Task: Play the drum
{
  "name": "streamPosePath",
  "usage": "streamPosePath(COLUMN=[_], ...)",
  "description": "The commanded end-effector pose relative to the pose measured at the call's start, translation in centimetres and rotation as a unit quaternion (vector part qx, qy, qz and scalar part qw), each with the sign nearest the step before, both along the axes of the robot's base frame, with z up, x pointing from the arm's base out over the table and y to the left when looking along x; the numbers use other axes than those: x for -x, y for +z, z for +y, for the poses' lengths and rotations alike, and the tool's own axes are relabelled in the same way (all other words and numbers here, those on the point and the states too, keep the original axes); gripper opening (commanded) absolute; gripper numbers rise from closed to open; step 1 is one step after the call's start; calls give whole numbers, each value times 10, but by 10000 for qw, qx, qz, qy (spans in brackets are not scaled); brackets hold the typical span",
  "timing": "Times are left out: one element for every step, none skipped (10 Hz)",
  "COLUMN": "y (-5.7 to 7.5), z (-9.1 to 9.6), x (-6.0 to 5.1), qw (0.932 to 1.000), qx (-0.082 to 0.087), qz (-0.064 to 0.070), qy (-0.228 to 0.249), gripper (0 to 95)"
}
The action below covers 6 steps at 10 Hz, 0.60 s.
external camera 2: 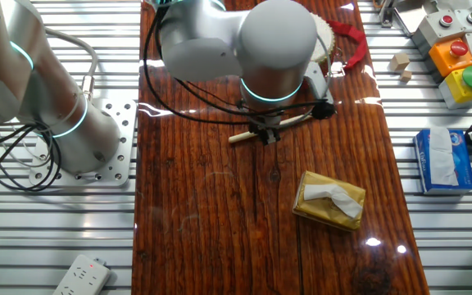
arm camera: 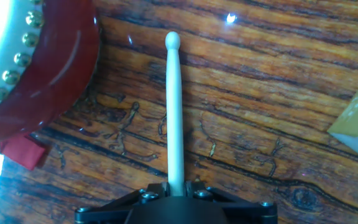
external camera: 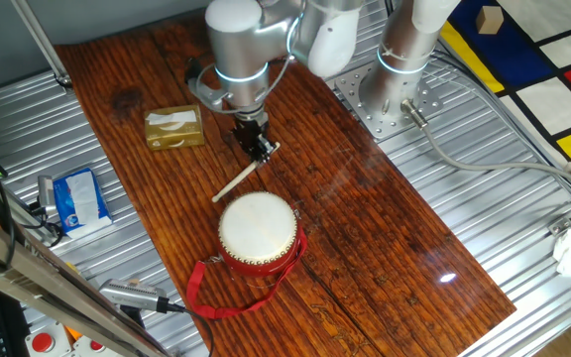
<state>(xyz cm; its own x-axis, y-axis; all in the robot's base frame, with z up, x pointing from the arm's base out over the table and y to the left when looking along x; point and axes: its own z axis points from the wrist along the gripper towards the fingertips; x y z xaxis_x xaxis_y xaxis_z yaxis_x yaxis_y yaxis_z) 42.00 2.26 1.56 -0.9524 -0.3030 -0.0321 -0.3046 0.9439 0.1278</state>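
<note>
Your gripper (external camera: 257,145) hung low, clamped tight on the stick (external camera: 236,181), its tip beside the drum (external camera: 258,232) on the dark wooden table (external camera: 365,238).

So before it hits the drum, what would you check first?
1. Stick held: ok. The gripper is shut on the stick.
2. Stick tip free: ok, it points past the drum, beside its red body, not touching.
3. Drum upright, skin up: ok.
4. Tip over the skin: not ok yet, it lies off to the side.
5. Ribbon strap clear of the skin: ok.
6. Tissue pack out of the way: ok.
</note>
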Motion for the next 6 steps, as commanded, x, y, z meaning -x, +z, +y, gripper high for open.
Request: streamPosePath(y=[12, 17, 25, 35, 43, 46], z=[-3, -4, -6, -7, -8, -8], x=[0, -1, -3, -5, -6, -6], qw=[10000, 10000, 10000, 10000, 10000, 10000], qx=[22, 11, 15, 16, 23, 21], qz=[-12, -5, 15, 39, 68, 85], qy=[-25, -29, -4, 10, 16, 28], gripper=[0, 0, 0, 0, 0, 0])
